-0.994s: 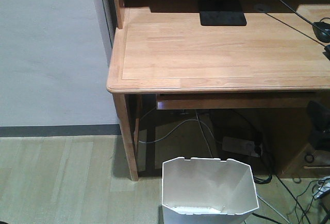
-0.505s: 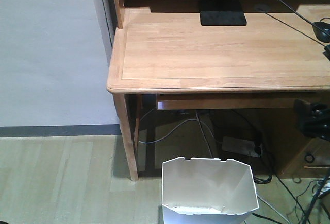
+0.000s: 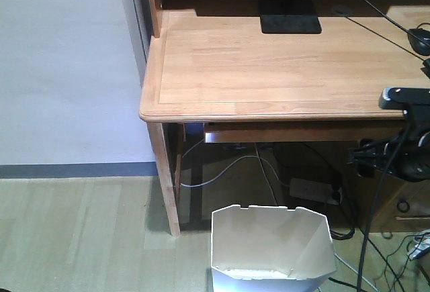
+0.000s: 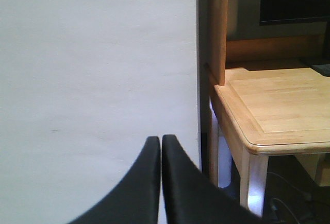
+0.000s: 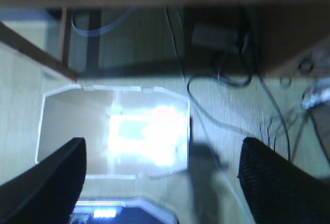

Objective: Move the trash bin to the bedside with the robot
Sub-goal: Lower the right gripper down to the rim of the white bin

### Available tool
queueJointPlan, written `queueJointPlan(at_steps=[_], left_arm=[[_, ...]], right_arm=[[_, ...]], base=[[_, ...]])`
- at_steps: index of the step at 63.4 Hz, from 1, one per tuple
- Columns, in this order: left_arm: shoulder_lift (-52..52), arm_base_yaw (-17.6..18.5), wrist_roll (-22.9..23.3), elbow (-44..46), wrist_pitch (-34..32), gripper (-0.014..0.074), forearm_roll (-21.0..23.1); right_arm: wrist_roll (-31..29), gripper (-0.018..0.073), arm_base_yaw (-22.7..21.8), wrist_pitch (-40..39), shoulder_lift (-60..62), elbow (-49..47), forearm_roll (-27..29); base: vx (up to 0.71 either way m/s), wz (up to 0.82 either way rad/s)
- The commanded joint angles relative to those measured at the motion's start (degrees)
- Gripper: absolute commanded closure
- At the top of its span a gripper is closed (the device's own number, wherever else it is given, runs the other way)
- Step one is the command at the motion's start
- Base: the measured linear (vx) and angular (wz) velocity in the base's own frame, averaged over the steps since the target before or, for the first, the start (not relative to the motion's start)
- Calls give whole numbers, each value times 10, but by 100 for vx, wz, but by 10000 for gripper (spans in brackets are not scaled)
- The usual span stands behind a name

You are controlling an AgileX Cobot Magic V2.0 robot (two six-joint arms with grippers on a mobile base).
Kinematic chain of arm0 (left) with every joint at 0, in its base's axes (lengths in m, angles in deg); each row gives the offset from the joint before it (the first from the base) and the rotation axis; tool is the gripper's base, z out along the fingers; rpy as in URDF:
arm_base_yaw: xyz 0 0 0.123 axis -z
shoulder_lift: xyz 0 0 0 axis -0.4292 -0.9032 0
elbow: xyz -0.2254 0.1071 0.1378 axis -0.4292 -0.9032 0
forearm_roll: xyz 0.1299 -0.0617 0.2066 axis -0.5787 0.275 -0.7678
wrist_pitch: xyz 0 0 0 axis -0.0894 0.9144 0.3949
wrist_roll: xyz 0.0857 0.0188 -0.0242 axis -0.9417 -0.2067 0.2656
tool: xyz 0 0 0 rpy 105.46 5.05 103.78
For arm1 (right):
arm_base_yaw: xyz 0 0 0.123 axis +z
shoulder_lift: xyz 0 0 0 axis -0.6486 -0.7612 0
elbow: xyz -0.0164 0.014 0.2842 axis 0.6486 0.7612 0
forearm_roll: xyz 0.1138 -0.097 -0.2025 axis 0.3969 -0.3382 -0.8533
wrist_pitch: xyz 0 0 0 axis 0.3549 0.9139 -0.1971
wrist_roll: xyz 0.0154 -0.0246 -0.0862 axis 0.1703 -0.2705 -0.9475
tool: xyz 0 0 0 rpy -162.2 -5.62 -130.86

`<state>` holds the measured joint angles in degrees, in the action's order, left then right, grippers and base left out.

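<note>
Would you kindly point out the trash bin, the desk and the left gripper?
trash bin [image 3: 269, 238]: front-facing view, inner back wall.
desk [image 3: 269, 64]: front-facing view, bare tabletop.
left gripper [image 4: 160, 139]: left wrist view, where fingertips meet.

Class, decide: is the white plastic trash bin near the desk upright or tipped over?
Upright. The white plastic trash bin stands on the floor, notched rim uppermost; the right wrist view looks down into its open mouth.

Front, right-wrist views: shared trash bin [image 3: 269, 241]
</note>
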<state>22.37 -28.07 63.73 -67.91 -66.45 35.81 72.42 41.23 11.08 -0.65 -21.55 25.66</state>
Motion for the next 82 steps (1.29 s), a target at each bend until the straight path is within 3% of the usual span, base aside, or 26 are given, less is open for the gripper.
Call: queueJointPlan(at_steps=[1, 14, 22, 30, 39, 82], left_arm=[[3, 0, 3, 12, -41, 603, 3], [3, 0, 3, 12, -41, 603, 3], [3, 0, 3, 12, -41, 603, 3], [3, 0, 3, 12, -41, 603, 3], [3, 0, 3, 12, -41, 603, 3], [3, 0, 3, 12, -41, 603, 3]], right_arm=[[-27, -24, -22, -7, -54, -31, 23], [-171, -24, -58, -12, -175, -57, 96], [-221, -24, -75, -42, -240, -76, 140], [-256, -24, -73, -113, -299, -78, 144], [-280, -24, -72, -158, -389, -100, 144], [-319, -24, -73, -163, -765, -346, 144]], base=[[0, 0], [0, 0], [0, 0], [0, 0], [0, 0], [0, 0]])
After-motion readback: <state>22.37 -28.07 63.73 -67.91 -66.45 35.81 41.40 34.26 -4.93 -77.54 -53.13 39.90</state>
